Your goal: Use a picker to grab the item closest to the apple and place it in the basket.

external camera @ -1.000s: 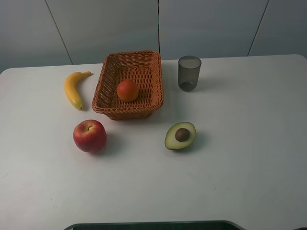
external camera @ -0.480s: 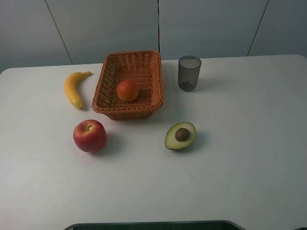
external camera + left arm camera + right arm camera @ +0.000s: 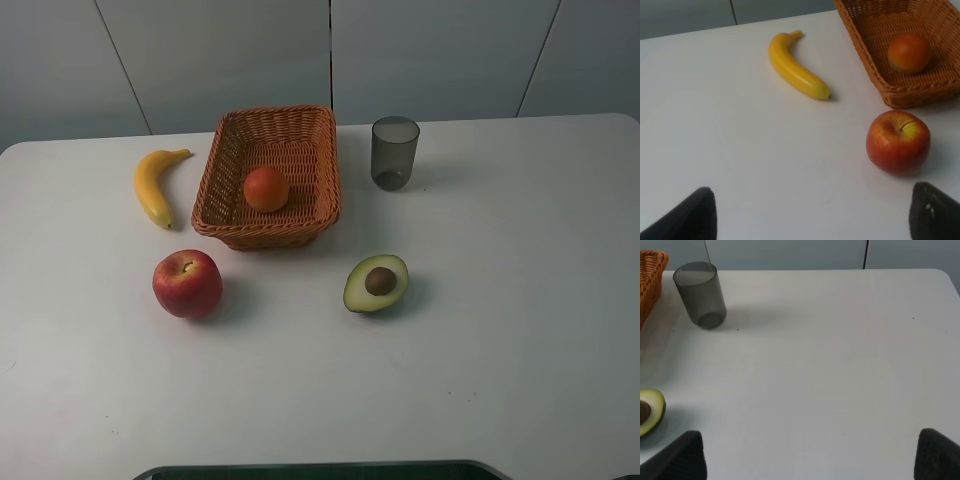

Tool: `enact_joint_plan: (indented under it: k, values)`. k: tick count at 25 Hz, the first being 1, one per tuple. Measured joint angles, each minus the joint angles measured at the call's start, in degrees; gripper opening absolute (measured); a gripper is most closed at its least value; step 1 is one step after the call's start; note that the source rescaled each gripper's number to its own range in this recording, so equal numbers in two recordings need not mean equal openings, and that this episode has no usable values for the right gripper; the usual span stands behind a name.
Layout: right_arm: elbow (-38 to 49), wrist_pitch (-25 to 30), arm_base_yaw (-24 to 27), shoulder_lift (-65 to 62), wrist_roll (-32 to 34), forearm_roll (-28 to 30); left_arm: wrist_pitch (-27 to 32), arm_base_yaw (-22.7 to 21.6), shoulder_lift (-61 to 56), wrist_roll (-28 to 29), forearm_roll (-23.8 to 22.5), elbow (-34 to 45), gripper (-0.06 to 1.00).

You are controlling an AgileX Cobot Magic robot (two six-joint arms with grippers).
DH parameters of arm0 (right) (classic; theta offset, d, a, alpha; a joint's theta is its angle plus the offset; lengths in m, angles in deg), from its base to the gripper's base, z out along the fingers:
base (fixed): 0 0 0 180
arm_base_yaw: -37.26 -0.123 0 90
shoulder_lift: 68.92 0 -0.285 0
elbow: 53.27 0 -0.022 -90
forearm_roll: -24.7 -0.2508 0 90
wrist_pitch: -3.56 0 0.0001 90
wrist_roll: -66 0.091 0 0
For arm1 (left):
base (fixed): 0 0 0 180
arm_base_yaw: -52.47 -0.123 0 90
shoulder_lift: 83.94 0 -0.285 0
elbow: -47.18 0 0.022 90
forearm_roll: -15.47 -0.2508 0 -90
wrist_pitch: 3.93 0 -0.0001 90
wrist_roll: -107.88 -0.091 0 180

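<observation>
From the high camera, the white table [image 3: 500,330] held one apple [image 3: 187,283], one banana [image 3: 153,186], one avocado half [image 3: 376,283], one grey cup [image 3: 395,152] and one wicker basket [image 3: 225,180] with one orange [image 3: 266,188] inside. The banana lay just beside the basket's left wall, above the apple; broad bare tabletop stretched along the near edge.

In the left wrist view, the left gripper [image 3: 812,217] stood spread wide over bare table, short of the apple and banana.

In the right wrist view, the right gripper [image 3: 807,455] likewise stood spread, empty, with the cup and avocado half well apart from it.
</observation>
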Motion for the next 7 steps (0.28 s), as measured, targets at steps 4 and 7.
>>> enact_joint_plan:
  k: [4,7]
  values:
    - [0.0,0.0,0.0,0.0,0.0,0.0,0.0,0.0,0.0,0.0,0.1,0.0,0.95]
    - [0.0,0.0,0.0,0.0,0.0,0.0,0.0,0.0,0.0,0.0,0.1,0.0,0.95]
